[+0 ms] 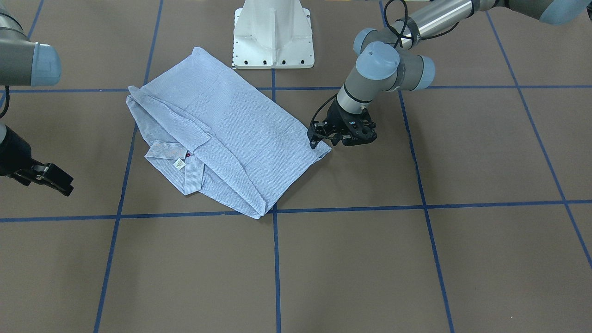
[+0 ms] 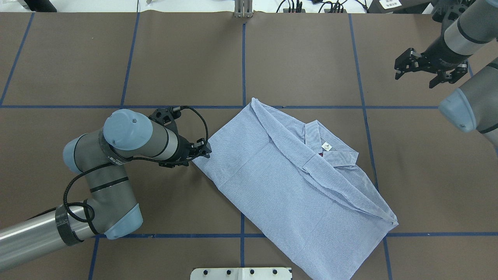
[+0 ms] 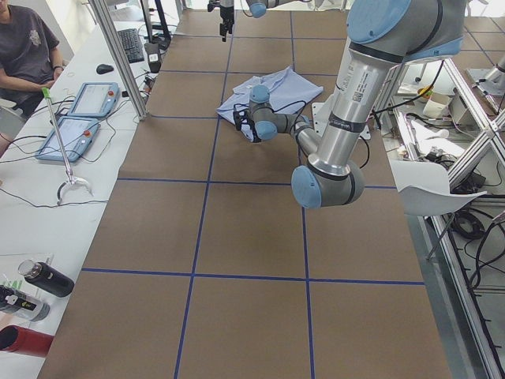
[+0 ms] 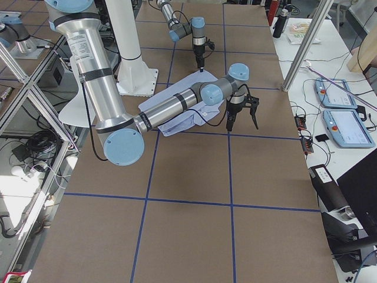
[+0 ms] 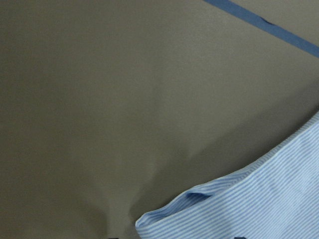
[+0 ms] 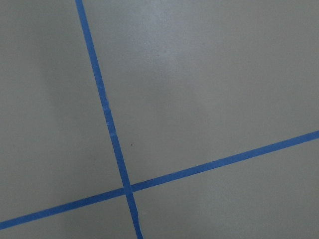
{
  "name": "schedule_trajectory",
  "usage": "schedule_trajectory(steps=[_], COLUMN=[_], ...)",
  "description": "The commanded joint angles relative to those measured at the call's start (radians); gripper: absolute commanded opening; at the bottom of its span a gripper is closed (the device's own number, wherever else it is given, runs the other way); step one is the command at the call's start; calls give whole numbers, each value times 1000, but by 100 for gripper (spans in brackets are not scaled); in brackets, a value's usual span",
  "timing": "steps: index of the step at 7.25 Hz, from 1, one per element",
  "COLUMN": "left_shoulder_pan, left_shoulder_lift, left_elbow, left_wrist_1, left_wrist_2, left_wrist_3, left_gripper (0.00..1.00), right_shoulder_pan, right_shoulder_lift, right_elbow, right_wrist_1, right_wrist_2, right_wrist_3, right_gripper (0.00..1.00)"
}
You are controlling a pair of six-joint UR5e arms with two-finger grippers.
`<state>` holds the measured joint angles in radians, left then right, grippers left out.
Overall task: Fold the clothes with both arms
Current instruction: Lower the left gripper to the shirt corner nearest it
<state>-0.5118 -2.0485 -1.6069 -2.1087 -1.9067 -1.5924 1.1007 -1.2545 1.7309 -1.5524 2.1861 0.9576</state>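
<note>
Folded blue-and-white striped shirt (image 2: 295,182) mid-frame on brown table (image 2: 78,58).
Overhead view: left black gripper (image 2: 206,151) at shirt's left corner, hold not discernible; right black gripper (image 2: 414,77) upper right, fingers spread, empty.

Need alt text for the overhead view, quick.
A partly folded striped shirt lies diagonally mid-table. The left gripper sits at the shirt corner nearest it; the right gripper hangs open at far right, clear of the shirt.

No legible text; neck label (image 2: 327,146) print unreadable.
</note>
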Motion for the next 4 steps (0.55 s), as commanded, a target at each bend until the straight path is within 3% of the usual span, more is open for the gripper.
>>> schedule_trajectory(steps=[1,2,3,4], left_shoulder_pan=[4,4,4,-1], left_shoulder_lift=[-1,-1,2,7], left_elbow=[5,4,2,-19], left_wrist_1=[-1,1,3,6], left_wrist_2=[0,0,0,0], left_wrist_3=[-1,0,5,6], left_gripper=[38,12,0,0], right_shoulder_pan=[11,13,13,16], right_shoulder_lift=[-2,-2,-2,0], right_elbow=[-1,-1,-1,-1], right_wrist_1=[-2,-2,-6,-9], right_wrist_2=[1,1,3,4], right_wrist_3=[-2,-2,-2,-2], right_gripper=[100,100,100,100])
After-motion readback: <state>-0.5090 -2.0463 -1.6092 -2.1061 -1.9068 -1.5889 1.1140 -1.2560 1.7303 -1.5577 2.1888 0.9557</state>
